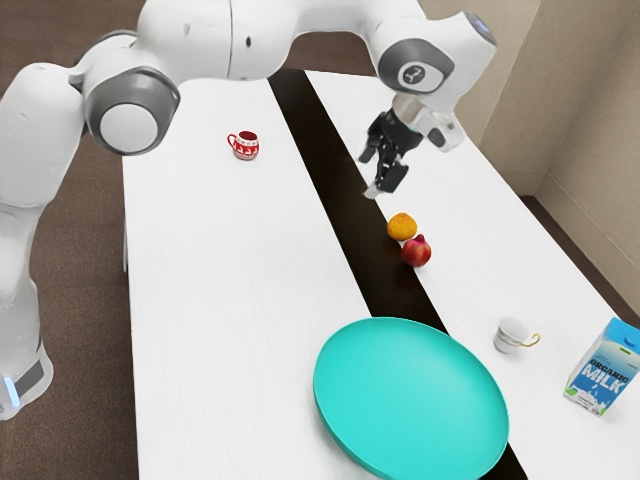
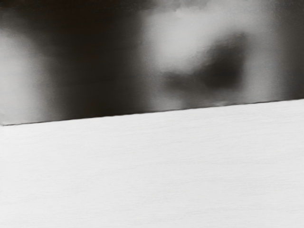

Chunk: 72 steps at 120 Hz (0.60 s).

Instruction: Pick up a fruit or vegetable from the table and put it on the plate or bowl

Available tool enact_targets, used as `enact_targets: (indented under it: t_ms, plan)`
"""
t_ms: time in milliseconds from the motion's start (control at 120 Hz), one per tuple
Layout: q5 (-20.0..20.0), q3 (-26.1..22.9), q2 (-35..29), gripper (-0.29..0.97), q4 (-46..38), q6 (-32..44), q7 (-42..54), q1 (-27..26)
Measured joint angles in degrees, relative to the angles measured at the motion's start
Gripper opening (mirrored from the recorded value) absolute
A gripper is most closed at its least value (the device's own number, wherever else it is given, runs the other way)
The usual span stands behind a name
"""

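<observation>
A white worktop (image 1: 220, 290) takes up most of the exterior view. A dark strip (image 1: 325, 170) runs along its length, from the far end toward the near edge.

A white arm (image 1: 130, 105) with grey joints comes in from the exterior view's left. It arches over the far end of the worktop and reaches down toward the strip. Its black jaws hang above the strip, pointing down. They stand a little apart with nothing between them, and they are clear of every object.

A large teal plate (image 1: 410, 400) lies at the near end of the worktop, across the strip. It has nothing on it.

A blue and white milk carton (image 1: 603, 367) stands upright at the exterior view's far right, well apart from the plate.

A white cup (image 1: 514, 335) with a thin handle sits between the plate and the carton, near the plate's rim. A red mug (image 1: 243, 146) with a white pattern stands on the other side of the strip, toward the far end.

Two fruits lie at the strip's edge, between the jaws and the plate. The orange (image 1: 401, 226) is nearer the jaws, below and just to the exterior view's right of them. A red fruit (image 1: 417, 250), which may be an apple, sits just beside the orange on the plate's side. The two are touching or nearly so.

In the wrist view, the white worktop surface ends at a straight edge, with a dark blur beyond it.
</observation>
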Motion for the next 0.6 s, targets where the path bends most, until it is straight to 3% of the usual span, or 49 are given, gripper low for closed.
enact_targets:
  t_ms: [150, 400, 600]
  plan:
    - [0.3, 0.4, 0.0, 0.68, -0.2, 8.2, 1.2, -0.1]
    - [1.3, 0.4, 0.0, 0.68, -0.2, 14.7, 1.8, -0.2]
    - [-3.3, 0.4, -0.2, 0.68, -0.9, 19.3, -8.3, -0.7]
